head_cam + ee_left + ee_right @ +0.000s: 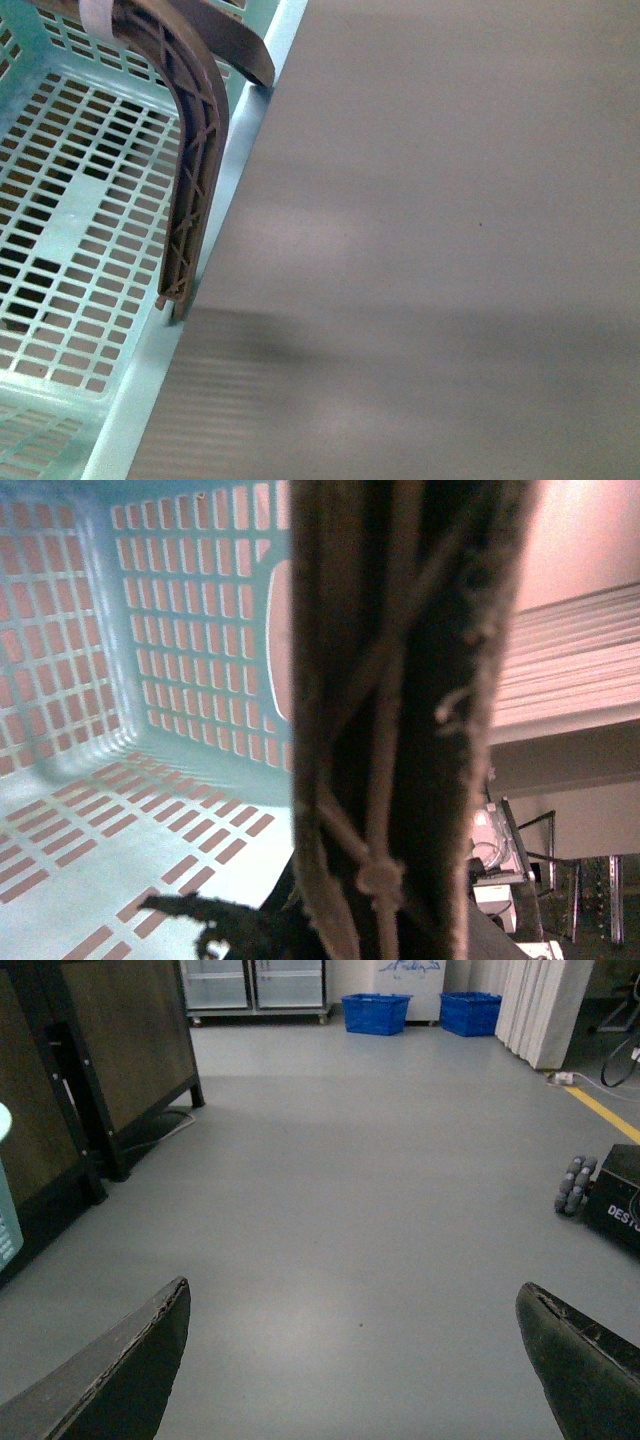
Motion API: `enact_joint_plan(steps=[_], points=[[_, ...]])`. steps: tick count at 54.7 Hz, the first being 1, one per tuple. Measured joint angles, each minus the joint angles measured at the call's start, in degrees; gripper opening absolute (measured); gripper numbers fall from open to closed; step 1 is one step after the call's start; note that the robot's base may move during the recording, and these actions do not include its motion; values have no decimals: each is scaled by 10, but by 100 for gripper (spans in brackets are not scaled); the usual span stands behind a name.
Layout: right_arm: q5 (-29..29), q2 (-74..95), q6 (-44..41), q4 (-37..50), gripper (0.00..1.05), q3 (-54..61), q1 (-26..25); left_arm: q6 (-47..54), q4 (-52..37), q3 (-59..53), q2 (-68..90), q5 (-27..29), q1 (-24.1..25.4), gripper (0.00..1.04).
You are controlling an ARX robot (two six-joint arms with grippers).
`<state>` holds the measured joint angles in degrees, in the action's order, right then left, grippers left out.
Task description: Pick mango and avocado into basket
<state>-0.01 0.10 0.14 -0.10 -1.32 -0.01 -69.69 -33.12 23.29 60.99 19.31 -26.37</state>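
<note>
Neither mango nor avocado shows in any view. The basket [140, 400], pale turquoise with slotted walls and bottom, holds no fruit in the parts that are visible. Its brown-grey handle [195, 150], bound with a white tie [95, 12], stands raised. In the left wrist view the handle fills the picture, so the left fingers probably carry the basket by it, though I cannot tell their state. The right fingers [110, 1390] are spread wide and empty, with bare grey floor [350, 1210] between and beyond them.
</note>
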Motion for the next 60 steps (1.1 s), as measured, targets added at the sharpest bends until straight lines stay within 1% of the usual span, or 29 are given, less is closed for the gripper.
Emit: enact_joint_plan(steps=[10,60], points=[[0,0,0,0,96,0,0,-2,0,0,0,-10,-3,6],[0,0,0,0,96,0,0,0,0,0,0,-5,-3,6]])
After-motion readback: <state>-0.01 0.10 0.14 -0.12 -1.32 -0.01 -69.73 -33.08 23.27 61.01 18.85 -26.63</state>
